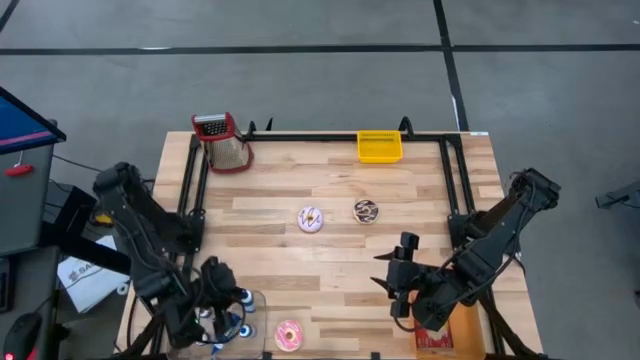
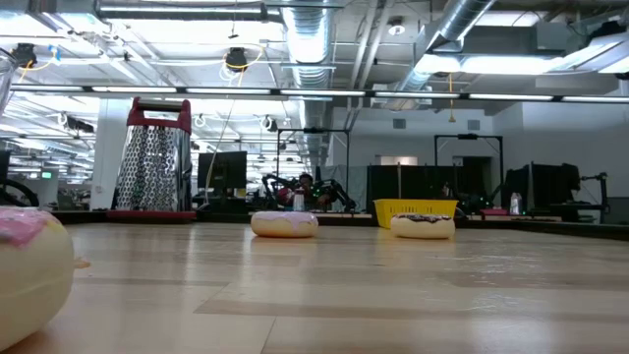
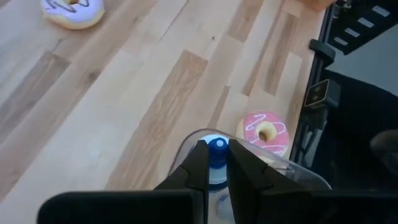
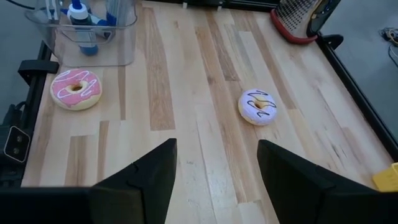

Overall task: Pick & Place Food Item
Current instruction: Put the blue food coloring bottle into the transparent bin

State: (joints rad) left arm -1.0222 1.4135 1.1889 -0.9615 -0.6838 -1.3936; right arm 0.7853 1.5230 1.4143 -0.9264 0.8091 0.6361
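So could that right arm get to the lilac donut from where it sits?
Probably yes. The right gripper is open and faces the lilac donut across bare table, with nothing between them.

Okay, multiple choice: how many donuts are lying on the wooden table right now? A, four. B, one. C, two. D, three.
D: the high view shows a pink donut at the near edge, a white-iced donut and a chocolate donut mid-table.
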